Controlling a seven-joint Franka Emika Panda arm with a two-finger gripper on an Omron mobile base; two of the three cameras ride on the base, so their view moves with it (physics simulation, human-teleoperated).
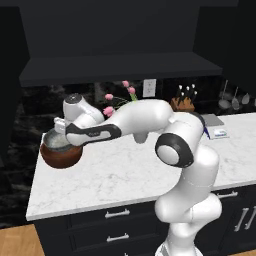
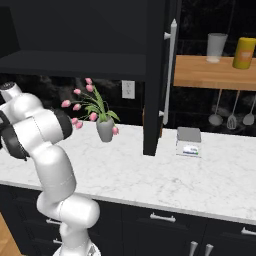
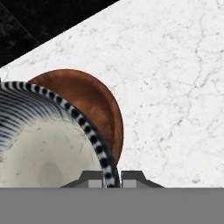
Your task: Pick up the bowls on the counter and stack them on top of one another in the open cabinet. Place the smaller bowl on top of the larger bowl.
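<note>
Over the tabletop's left end, smaller bowl: pale speckled inside, striped rim, gripped at its edge and held right above the wooden one.
Larger bowl: reddish-brown, sat on the tabletop near the left edge, showing past the small bowl's rim in the hand view.
End effector: pinching the smaller bowl's rim, one fingertip inside the wall, one outside.
Key relation: small bowl hung off the fingers toward the hand view's left, overlapping the big bowl; whether nested, touching or apart could not be told.
Cabinet: dark open shelf, well above and behind both bowls, reaching to both sides of the hand in the left base view.
Next move, as judged: lift straight up with the rim kept level, then carry up and back to the shelf; larger bowl likely needed there first.
Risk: thin rim pinch, bowl could tilt or slip.
Farther out: vase of pink flowers near the wall.
</note>
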